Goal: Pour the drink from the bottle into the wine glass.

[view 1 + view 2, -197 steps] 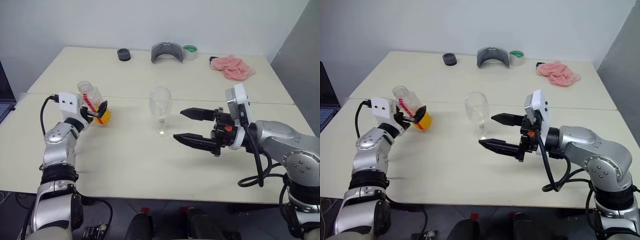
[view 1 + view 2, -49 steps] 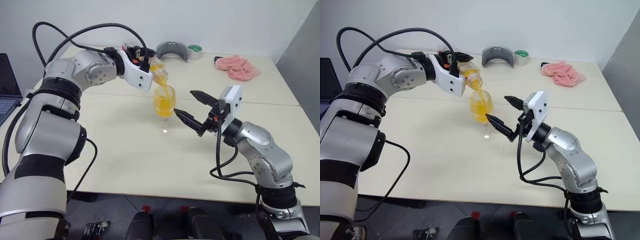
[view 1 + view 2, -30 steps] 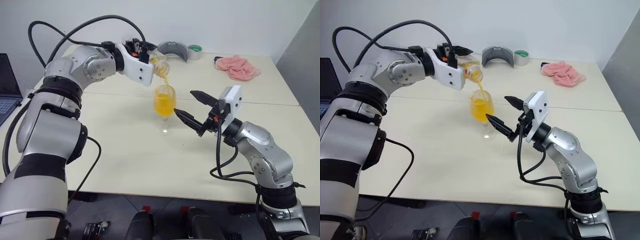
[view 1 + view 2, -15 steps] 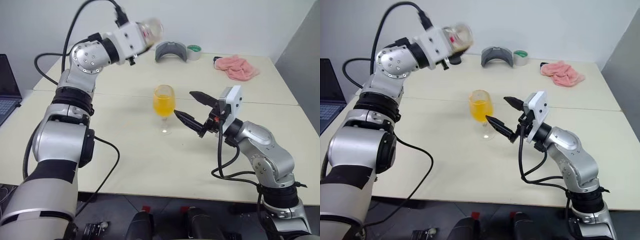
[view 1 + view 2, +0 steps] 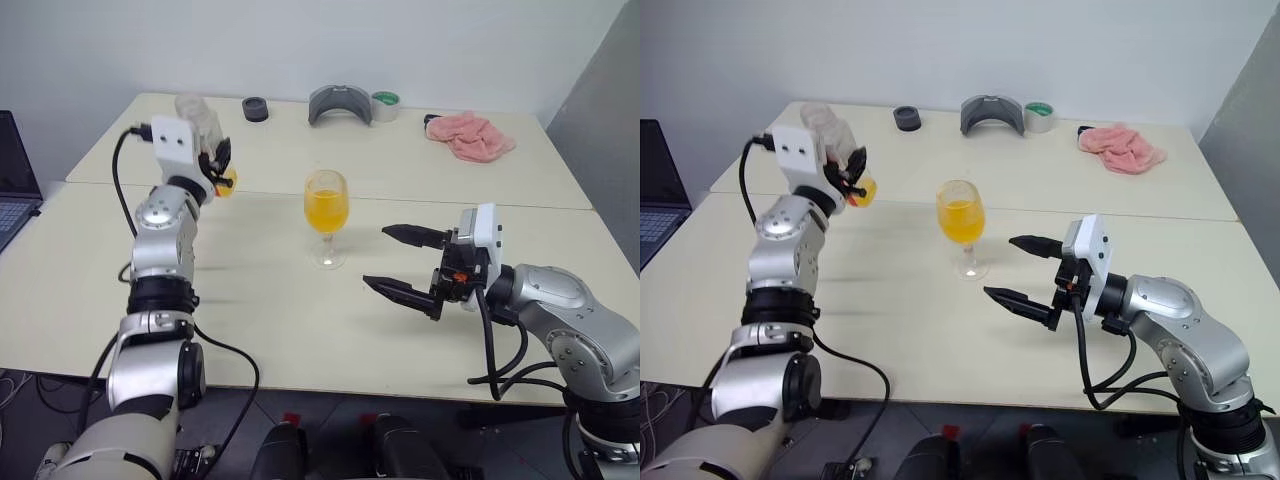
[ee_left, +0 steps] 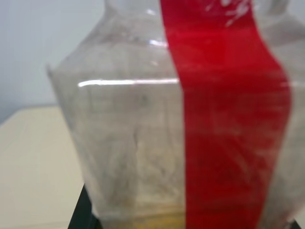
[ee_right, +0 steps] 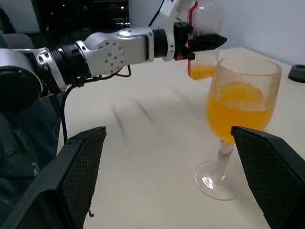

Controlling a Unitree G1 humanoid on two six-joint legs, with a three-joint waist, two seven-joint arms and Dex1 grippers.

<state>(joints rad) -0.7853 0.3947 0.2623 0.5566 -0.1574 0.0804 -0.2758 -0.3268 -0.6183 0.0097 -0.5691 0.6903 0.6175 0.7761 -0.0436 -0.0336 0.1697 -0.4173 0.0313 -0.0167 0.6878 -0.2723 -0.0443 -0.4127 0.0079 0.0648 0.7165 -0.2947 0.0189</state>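
Left gripper [image 5: 220, 165] is clamped on the bottle [image 5: 203, 130], which it holds upright above the bench [image 5: 260, 300], well to the left of the wine glass [image 5: 326, 215] and slightly farther back. Only a small amount of the drink [image 5: 226, 182] sits at the bottle's base; the rest of the body is clear, with a red strip [image 6: 224, 119] running down one side. A laptop [image 5: 15, 180] sits at the far left edge, well left of the wine glass.

Wine glass stands upright on its foot near the middle of the bench, its bowl holding orange-yellow liquid [image 5: 961, 222] to roughly two-thirds. It is not touched by either gripper.

Right gripper [image 5: 402, 262] is to the right of the wine glass and nearer the front edge, pointing toward it, fingers spread wide with nothing between them. It is near the glass but apart from it.

Behind the wine glass, along the far edge of the bench, lie a black round object [image 5: 255, 108], a grey curved object [image 5: 338, 104], a roll of tape [image 5: 384, 104] and, to the right, a pink cloth [image 5: 468, 136].
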